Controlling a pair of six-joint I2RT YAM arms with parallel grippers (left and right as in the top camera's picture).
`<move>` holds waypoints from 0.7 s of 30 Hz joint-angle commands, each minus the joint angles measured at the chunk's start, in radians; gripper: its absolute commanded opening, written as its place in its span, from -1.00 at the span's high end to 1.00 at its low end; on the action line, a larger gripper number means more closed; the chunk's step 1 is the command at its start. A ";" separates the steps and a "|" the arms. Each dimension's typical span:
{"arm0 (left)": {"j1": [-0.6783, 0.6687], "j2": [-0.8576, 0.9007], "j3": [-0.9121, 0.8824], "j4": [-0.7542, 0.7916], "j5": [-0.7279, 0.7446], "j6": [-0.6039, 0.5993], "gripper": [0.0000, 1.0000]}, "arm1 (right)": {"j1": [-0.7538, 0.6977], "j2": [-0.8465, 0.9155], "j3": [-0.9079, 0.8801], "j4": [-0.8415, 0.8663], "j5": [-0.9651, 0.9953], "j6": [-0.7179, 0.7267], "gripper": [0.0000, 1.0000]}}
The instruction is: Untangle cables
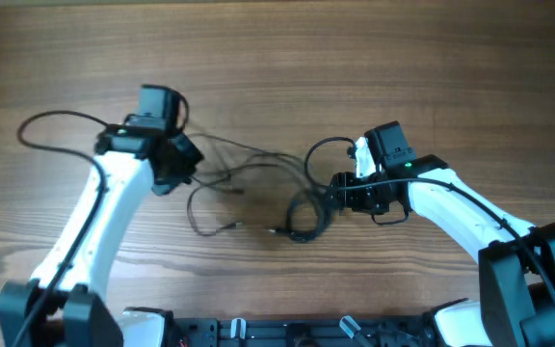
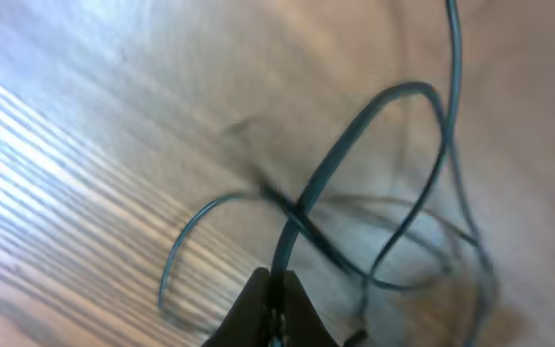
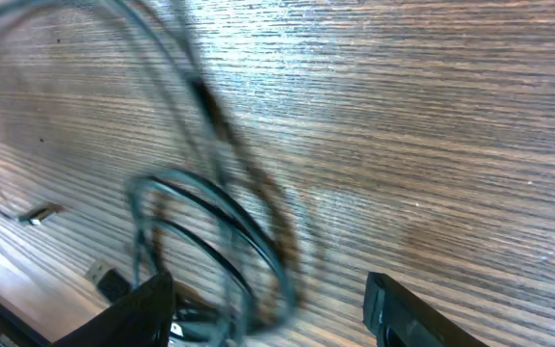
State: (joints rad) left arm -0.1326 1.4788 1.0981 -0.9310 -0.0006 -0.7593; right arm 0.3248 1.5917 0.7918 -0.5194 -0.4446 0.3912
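Two thin black cables point(image 1: 258, 173) lie tangled on the wooden table between my arms, with loose strands on the left and a small coil point(image 1: 306, 214) on the right. Small plugs point(image 1: 276, 229) lie near the front. My left gripper point(image 1: 183, 162) is shut on one cable strand point(image 2: 302, 207), which rises from between its fingers point(image 2: 277, 294) in the left wrist view. My right gripper point(image 1: 340, 193) is open, its fingers point(image 3: 268, 308) wide apart over the coil point(image 3: 215, 241), which sits by the left finger.
A thicker black robot cable point(image 1: 51, 120) loops out at the far left of the table. Another robot cable point(image 1: 321, 149) arcs beside the right wrist. The arm bases stand along the front edge point(image 1: 287, 333).
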 commanded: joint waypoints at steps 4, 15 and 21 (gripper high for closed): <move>-0.005 -0.022 0.010 0.021 0.202 0.049 -0.66 | 0.003 0.013 0.001 -0.008 0.001 -0.042 -0.39; -0.416 0.169 -0.052 0.299 0.202 0.444 -1.00 | 0.018 0.013 0.001 -0.085 0.232 0.153 -0.47; -0.460 0.294 -0.052 0.291 0.202 0.657 -0.88 | 0.018 0.013 0.001 -0.105 0.254 0.167 -0.51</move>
State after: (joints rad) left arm -0.5774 1.7329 1.0554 -0.6250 0.1967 -0.2661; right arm 0.3397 1.5925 0.7918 -0.6220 -0.2245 0.5331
